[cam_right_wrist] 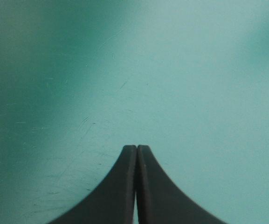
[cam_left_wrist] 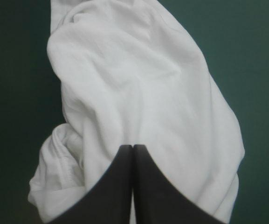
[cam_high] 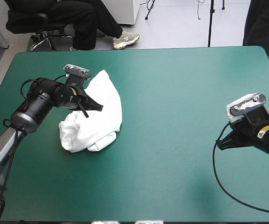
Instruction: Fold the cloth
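Left fingers (cam_left_wrist: 113,191) meet closed over the crumpled T-shirt (cam_left_wrist: 143,93); right fingers (cam_right_wrist: 118,191) closed, well apart.

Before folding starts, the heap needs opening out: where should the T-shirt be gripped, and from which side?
Probably the T-shirt at its narrow far end: it trails thin, while the near end is thickly bunched. The left gripper, shut over the heap, could approach from the left edge of the table.
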